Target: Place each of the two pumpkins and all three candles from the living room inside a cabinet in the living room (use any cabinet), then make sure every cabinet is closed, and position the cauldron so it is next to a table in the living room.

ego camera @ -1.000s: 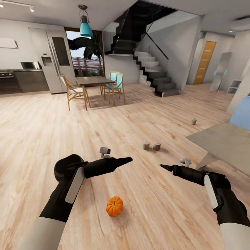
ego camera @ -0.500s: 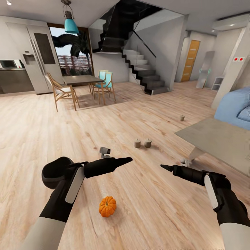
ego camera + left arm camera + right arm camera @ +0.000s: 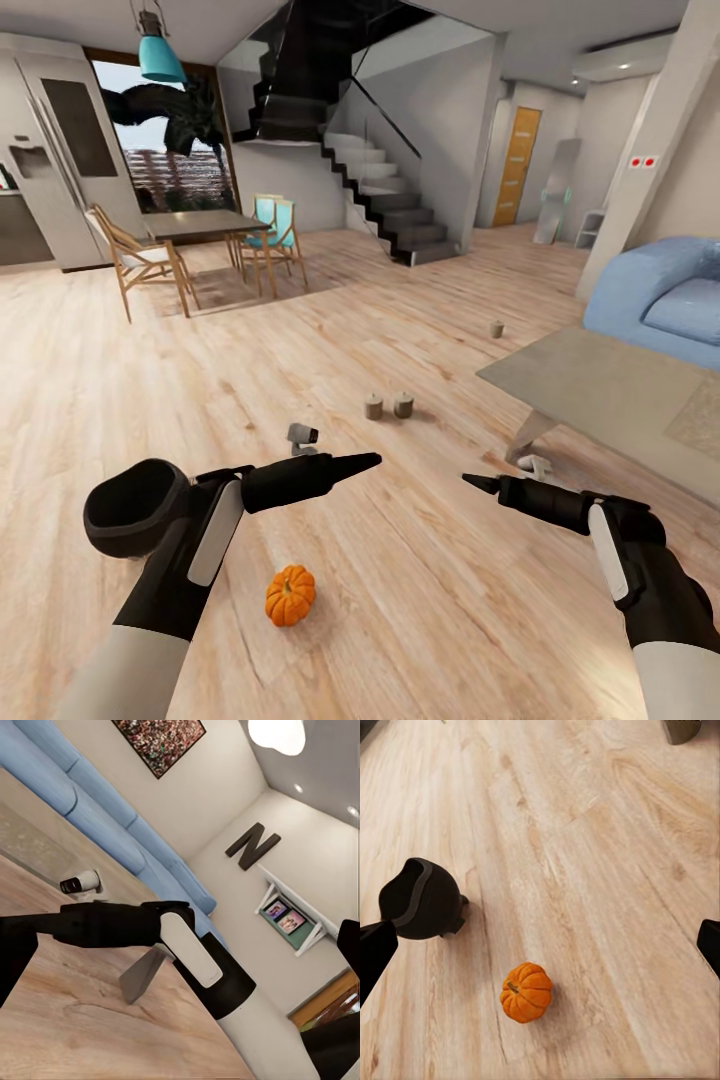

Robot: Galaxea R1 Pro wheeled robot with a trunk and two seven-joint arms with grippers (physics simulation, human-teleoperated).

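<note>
One pumpkin point(image 3: 290, 595) lies on the wood floor point(image 3: 420, 620) at 6 o'clock, between the arms. Three candles show: two point(image 3: 374, 406) point(image 3: 403, 404) side by side at 12, one point(image 3: 497, 329) apart at 1. The cauldron point(image 3: 135, 506) sits at 9. Left fingers point(image 3: 372, 459) and right fingers point(image 3: 470, 481) point inward, level; their spread cannot be told. The grey worktop point(image 3: 590, 385) edges in at 3

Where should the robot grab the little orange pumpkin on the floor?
Probably around its round middle, coming straight down from above. The pumpkin sits upright on the wooden floor with open space all round, and its short stem looks too small to pinch.
</note>
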